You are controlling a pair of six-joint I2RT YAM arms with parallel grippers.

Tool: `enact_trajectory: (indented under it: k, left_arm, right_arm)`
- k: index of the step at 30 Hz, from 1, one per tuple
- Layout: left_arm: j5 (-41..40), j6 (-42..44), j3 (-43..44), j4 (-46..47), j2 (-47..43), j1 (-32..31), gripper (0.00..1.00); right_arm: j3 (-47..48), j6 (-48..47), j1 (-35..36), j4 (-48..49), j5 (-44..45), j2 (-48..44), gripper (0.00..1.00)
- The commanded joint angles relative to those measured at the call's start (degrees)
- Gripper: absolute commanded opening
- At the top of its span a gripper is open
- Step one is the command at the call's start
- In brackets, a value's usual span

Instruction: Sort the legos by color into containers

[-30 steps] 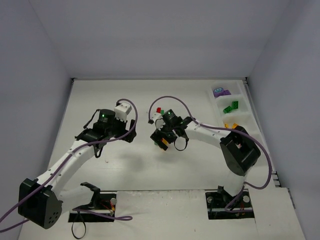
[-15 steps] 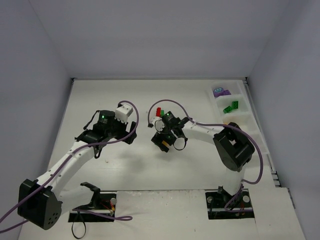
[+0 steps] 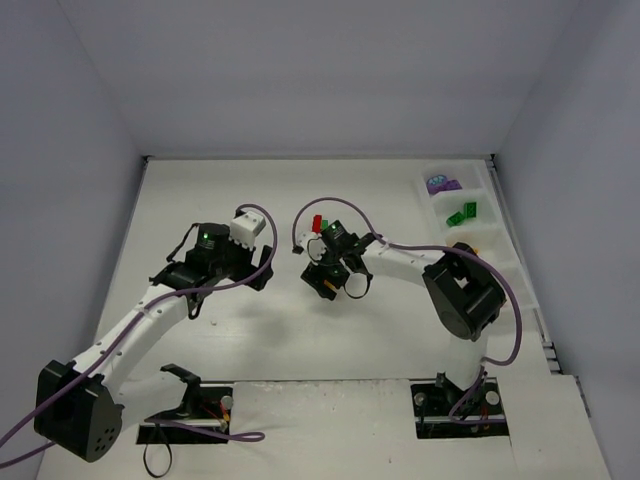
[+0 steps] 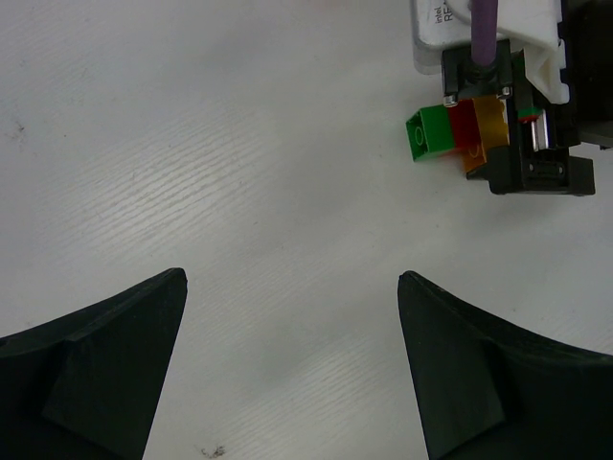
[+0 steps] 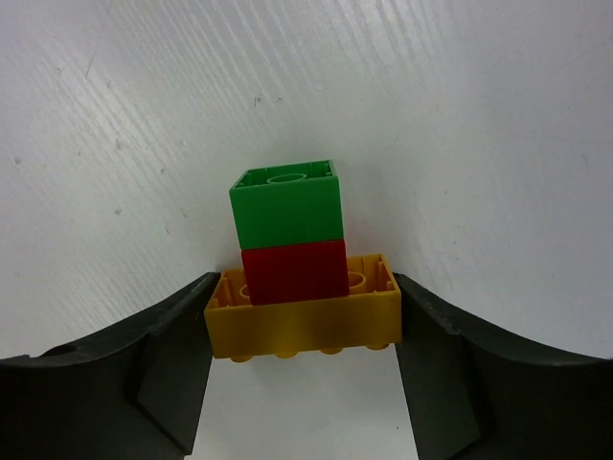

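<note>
White bench, translucent white compartmented tray at its far right edge with purple bricks and green bricks inside, left hand spread wide over the bench, right hand mid-bench clasping the yellow base of green-red-yellow studded plastic brick stack.

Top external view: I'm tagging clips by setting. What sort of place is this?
Most likely a robot lab test cell: a white table boxed in by plain pale walls, a left arm and a right arm bolted at its near edge, and a compartmented tray holding colour-sorted bricks.
</note>
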Motion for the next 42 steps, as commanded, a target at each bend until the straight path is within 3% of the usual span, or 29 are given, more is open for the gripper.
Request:
enact_trajectory:
  k: [1, 3, 6, 7, 10, 14, 23, 30, 42]
  left_arm:
    - [0.9, 1.0, 0.7, 3.1, -1.4, 0.3, 0.84]
    - [0.9, 0.5, 0.5, 3.7, -1.4, 0.3, 0.84]
    - [0.5, -1.3, 0.4, 5.3, -1.4, 0.3, 0.84]
    - [0.2, -2.3, 0.4, 5.8, -1.4, 0.3, 0.83]
    - [-1.0, -6.4, 1.2, 7.2, -1.1, 0.4, 0.77]
    - [-0.5, -15.4, 2.9, 9.3, -0.5, 1.1, 0.72]
    - [17.5, -30.6, 16.0, 13.6, 7.3, 1.8, 0.71]
    - [26.3, -30.2, 25.8, 8.7, 13.2, 1.8, 0.72]
    - [34.0, -32.5, 26.5, 10.4, 18.4, 1.8, 0.7]
  right_arm:
    - [1.1, -0.7, -0.3, 0.0, -1.0, 0.1, 0.62]
    - [0.9, -0.5, -0.3, 0.0, -1.1, -0.1, 0.54]
    - [0.6, 1.0, -1.0, 1.0, -0.8, -1.7, 0.33]
    - [0.5, 1.3, -1.3, 1.7, -1.1, -3.0, 0.19]
    - [-0.1, 2.5, -1.6, 3.5, 0.3, -6.5, 0.0]
    - [0.2, 3.1, -1.6, 4.5, 1.2, -11.0, 0.0]
    - [2.3, 1.3, -1.3, 5.0, 1.5, -17.9, 0.0]
    - [2.9, 1.3, -1.0, 5.7, -0.4, -21.9, 0.0]
    - [2.4, 1.5, -0.4, 8.8, -0.9, -27.5, 0.0]
